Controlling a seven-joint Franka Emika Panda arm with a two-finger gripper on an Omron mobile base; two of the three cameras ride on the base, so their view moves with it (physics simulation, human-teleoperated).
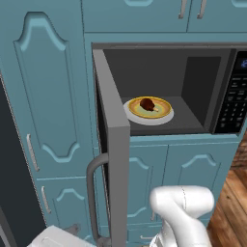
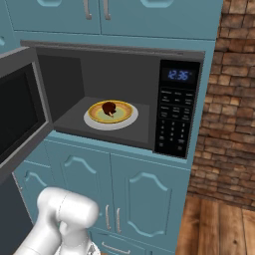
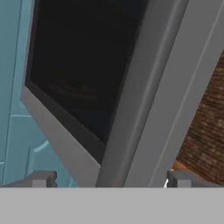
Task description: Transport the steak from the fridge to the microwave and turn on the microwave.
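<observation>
- The microwave point(image 2: 119, 94) sits in a cabinet recess, with cupboard doors point(image 2: 134, 196) below it and more above.
- Its door point(image 1: 112, 144) stands swung open to the left.
- A plate point(image 2: 110, 115) lies on the microwave floor, the steak point(image 2: 109, 108) resting on its middle.
- The keypad point(image 2: 174, 114) is right of the opening.
- A brick wall point(image 2: 229, 99) stands to the right of the cabinets.

The microwave point(image 1: 193, 123) floor carries a white plate point(image 1: 148, 116), set about the middle of the cavity. On that plate lies a yellow-rimmed dish point(image 2: 110, 112) with a greenish middle, and the steak point(image 1: 147, 103) lies in the dish, about in its middle. The hand point(image 3: 109, 179), its fingers spread wide, is outside the cavity, close against the door's edge, well apart from the plate.
</observation>
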